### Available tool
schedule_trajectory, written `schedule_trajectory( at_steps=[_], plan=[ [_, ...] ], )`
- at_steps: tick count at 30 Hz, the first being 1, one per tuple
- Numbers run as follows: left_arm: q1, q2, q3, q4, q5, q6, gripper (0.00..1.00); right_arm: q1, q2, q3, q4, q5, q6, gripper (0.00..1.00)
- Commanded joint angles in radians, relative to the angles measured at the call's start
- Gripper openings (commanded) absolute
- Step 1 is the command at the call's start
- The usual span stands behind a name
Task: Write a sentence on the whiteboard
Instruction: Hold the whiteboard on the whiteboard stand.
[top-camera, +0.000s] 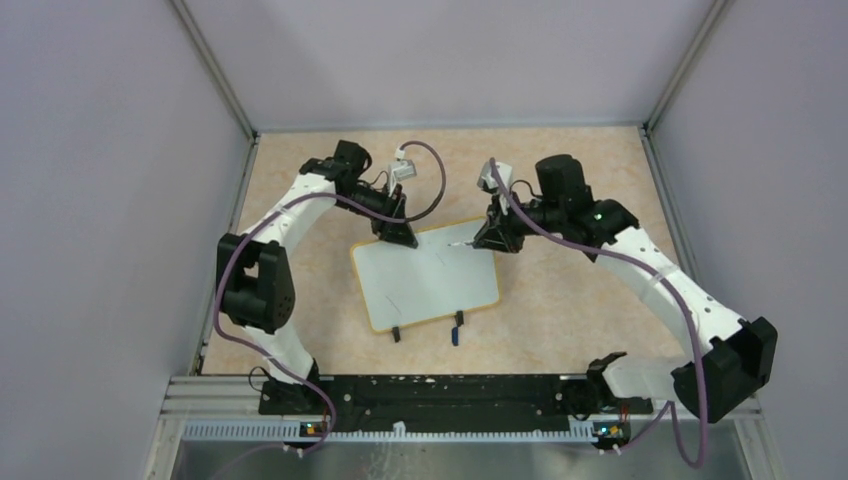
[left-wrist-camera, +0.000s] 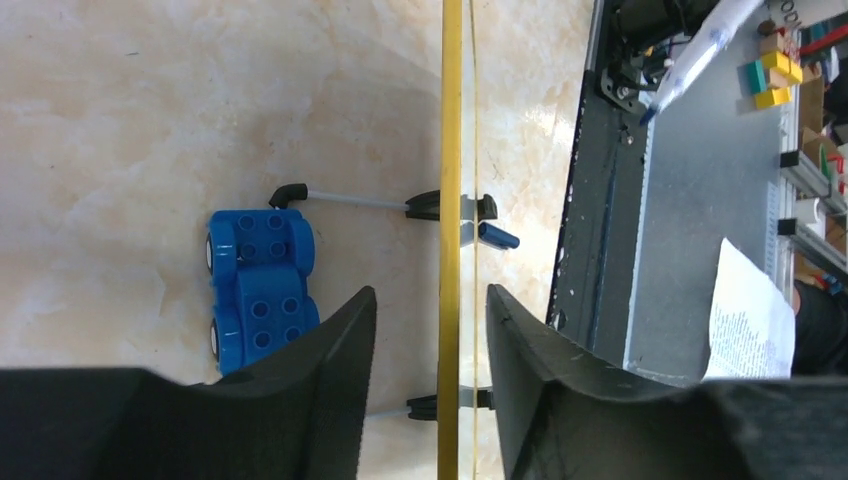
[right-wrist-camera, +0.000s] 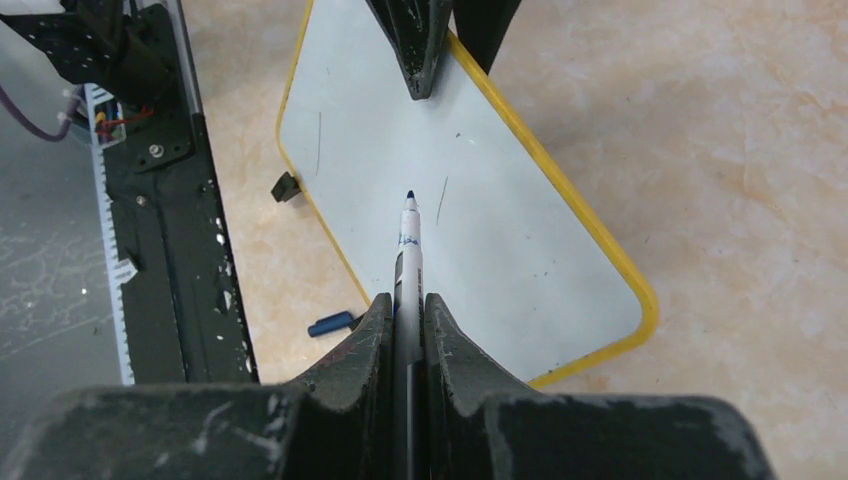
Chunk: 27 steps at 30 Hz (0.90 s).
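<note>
**Step in hand: first stroke of the sentence.**

The whiteboard (top-camera: 430, 285) sits between the two grippers. It carries only a few faint stray strokes, and no lettering is visible yet.

The right gripper (right-wrist-camera: 407, 300) is clamped tight on the marker (right-wrist-camera: 409, 235). The bare tip points at the middle of the whiteboard; it is not touching the surface.

The left gripper (left-wrist-camera: 430, 295) stands at the whiteboard's far edge. Its jaws are partly apart astride the yellow rim with a gap on each side, so the board is not pinned.

A blue block (left-wrist-camera: 258, 290) appears to lie beneath the whiteboard; whether it supports it cannot be told.

1. Close the left jaws on the rim before writing. An unheld whiteboard is likely to slide under the tip.
2. Lower the marker until it just touches, then press lightly.
3. Start clear of the left fingers and leave room on the whiteboard for two lines.
4. Keep strokes slow, because the surface looks glossy.
</note>
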Motion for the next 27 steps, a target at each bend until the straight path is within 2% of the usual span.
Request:
schedule_trajectory(
  at_steps=[1, 7, 13, 21, 27],
  plan=[
    [0.059, -0.114, -0.034, 0.079, 0.033, -0.075, 0.53, 0.143, -0.024, 0.021, 0.078, 0.183, 0.020, 0.00],
    [0.199, -0.270, -0.167, 0.216, 0.104, -0.181, 0.62, 0.290, -0.003, 0.074, 0.115, 0.358, 0.025, 0.00],
    [0.227, -0.313, -0.222, 0.125, 0.082, -0.103, 0.64, 0.438, 0.058, 0.100, 0.144, 0.502, -0.006, 0.00],
    [0.237, -0.302, -0.267, 0.142, 0.092, -0.129, 0.53, 0.652, 0.146, 0.112, 0.229, 0.793, -0.090, 0.00],
    [0.238, -0.302, -0.288, 0.161, 0.105, -0.141, 0.34, 0.669, 0.158, 0.106, 0.286, 0.817, -0.068, 0.00]
  ],
)
